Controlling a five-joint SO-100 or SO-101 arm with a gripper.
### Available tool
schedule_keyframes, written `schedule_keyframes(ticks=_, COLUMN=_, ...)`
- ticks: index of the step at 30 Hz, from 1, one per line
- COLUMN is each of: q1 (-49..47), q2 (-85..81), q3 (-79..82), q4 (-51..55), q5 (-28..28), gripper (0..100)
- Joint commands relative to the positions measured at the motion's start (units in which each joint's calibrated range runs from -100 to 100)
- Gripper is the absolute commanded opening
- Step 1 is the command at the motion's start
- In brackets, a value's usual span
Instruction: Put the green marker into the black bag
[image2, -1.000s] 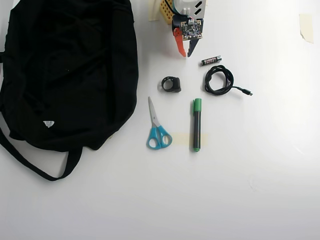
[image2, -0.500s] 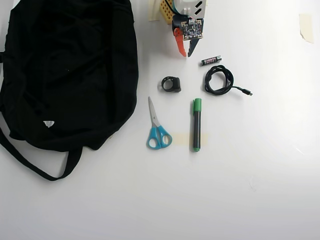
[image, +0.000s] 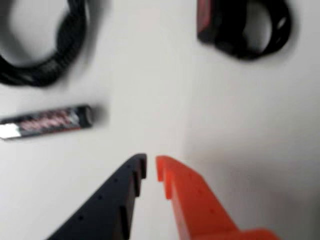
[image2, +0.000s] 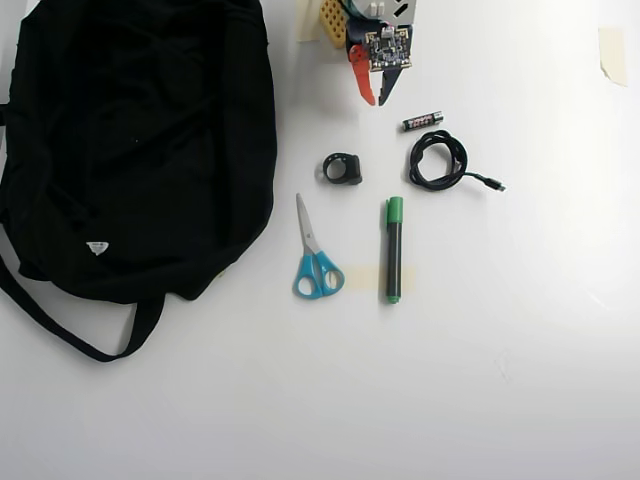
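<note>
Arm w/ jaws nearly shut above table (image2: 500, 400), empty.

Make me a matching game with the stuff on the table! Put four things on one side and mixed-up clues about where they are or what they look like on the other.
Things:
1. green marker
2. black bag
3. scissors
4. battery

Clues (overhead view):
A. has blue handles
B. biggest thing, at the left side of the table
C. lies just above the coiled cable
D. lies right of the scissors, green cap pointing up

Right pairs: 1-D, 2-B, 3-A, 4-C
</note>
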Motion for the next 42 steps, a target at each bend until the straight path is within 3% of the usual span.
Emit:
schedule_keyframes(ticks=1, q1=-0.41, q2=7.13, q3=-11.15, q4=-0.78, q5=-0.20, gripper=2)
schedule_keyframes(ticks=26, q1=-0.04, q2=52.94, q3=-69.64, q4=-1.47, q5=-0.36, gripper=2)
schedule_keyframes(ticks=42, q1=0.26, q2=65.88, q3=-72.61, q4=-28.43, q5=-0.26, gripper=2)
